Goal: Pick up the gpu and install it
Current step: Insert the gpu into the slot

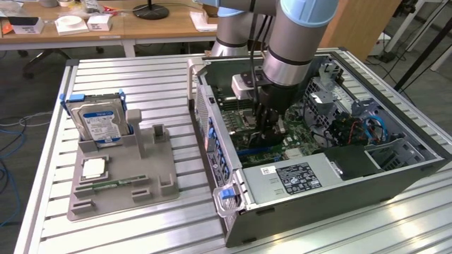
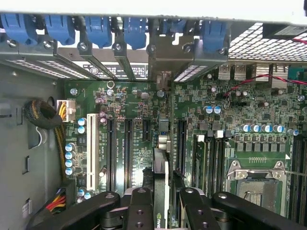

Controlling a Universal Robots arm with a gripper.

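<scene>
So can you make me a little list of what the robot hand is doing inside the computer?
holding: the gpu, seen edge-on between the gripper fingers
gripper place: inside the open computer case, above the motherboard
gpu state: upright over the expansion slots; whether it is seated cannot be told
left on tray: hard drive, memory stick

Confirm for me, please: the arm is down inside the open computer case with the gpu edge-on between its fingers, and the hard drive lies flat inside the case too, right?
Not quite. The hard drive is outside the computer case: the exterior view shows it standing upright in the grey holder on the table. The rest holds: the wrist view shows the gpu edge-on between the fingers, over the motherboard.
</scene>
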